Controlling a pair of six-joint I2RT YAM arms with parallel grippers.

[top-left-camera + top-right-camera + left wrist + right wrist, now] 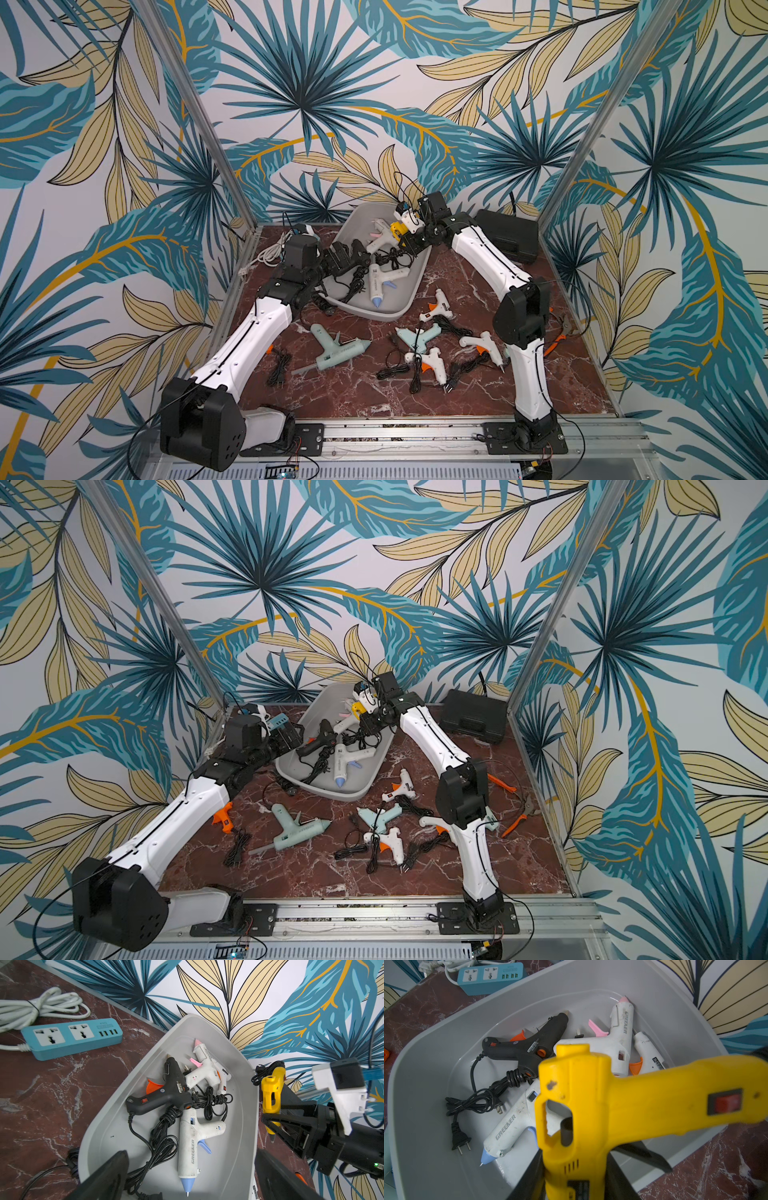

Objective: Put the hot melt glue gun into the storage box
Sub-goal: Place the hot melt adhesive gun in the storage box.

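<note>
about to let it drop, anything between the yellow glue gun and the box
Nothing blocks it: the yellow glue gun hangs above the open box, and only glue guns and cables already inside lie below it.

A yellow hot melt glue gun (397, 228) is held raised over the light-grey storage box (386, 318). The box is seen mid-frame in a top view.

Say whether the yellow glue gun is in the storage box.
Out: the right gripper is shut on the yellow glue gun, holding it in the air by the storage box.
</note>
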